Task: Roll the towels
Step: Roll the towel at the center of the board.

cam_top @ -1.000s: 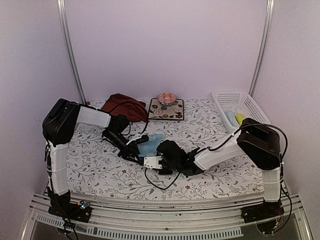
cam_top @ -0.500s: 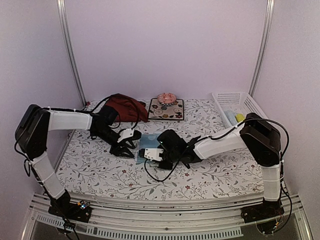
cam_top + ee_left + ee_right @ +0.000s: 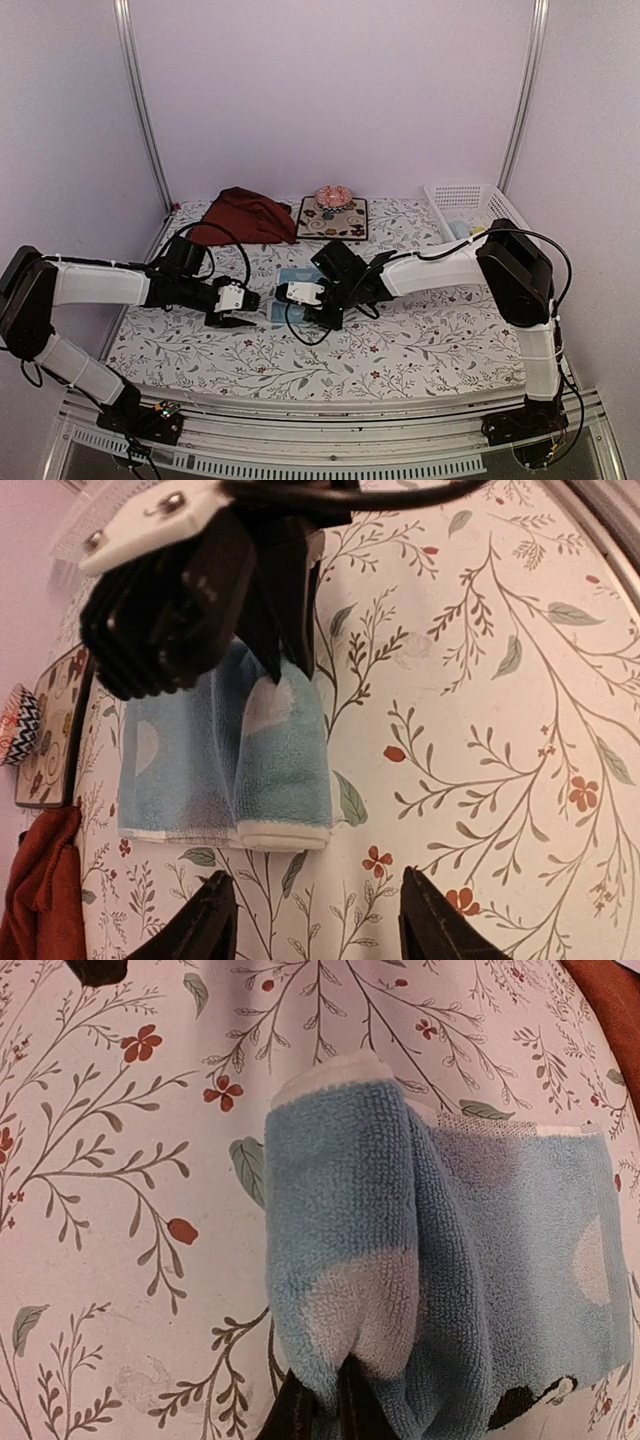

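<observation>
We see R gripper (image 3: 322,1412) pinched shut on blue towel (image 3: 400,1260), bottom ctr of frame; L gripper (image 3: 315,925) fingers apart, holding nothing, just below towel.

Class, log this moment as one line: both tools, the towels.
left tool: open, off blue towel | right tool: shut on its fold | red towel: bunched, back left

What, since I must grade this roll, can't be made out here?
- Top view: blue towel mostly hidden under the right gripper.
- Right wrist view: its fingers cut off by the bottom edge.
- Top view: basket contents too small.
- Left wrist view: dark red towel cut off at the corner.
</observation>
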Controlling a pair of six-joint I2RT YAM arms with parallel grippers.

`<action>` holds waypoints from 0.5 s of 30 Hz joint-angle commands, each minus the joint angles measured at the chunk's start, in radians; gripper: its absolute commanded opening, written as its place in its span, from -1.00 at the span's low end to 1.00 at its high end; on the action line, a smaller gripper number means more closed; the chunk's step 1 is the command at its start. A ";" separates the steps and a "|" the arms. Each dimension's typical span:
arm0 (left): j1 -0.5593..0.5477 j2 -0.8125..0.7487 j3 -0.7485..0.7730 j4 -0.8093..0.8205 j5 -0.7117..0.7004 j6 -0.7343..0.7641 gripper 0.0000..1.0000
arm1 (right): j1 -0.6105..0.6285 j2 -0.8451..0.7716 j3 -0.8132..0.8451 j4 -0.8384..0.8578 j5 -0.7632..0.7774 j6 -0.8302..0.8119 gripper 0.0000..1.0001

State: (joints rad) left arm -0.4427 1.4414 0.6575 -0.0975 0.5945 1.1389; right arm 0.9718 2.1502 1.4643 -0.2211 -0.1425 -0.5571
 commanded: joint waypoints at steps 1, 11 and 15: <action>0.003 -0.040 -0.086 0.212 0.014 0.123 0.11 | -0.028 0.044 0.073 -0.123 -0.130 0.051 -0.85; -0.086 0.043 -0.143 0.454 -0.101 0.187 0.06 | -0.082 0.107 0.233 -0.293 -0.280 0.091 -0.85; -0.132 0.099 -0.148 0.513 -0.156 0.227 0.06 | -0.090 0.129 0.273 -0.329 -0.312 0.096 -0.84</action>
State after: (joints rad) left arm -0.5308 1.4918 0.5217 0.3092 0.5018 1.3117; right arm 0.8890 2.2448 1.6920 -0.4709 -0.3775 -0.4831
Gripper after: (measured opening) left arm 0.531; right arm 0.080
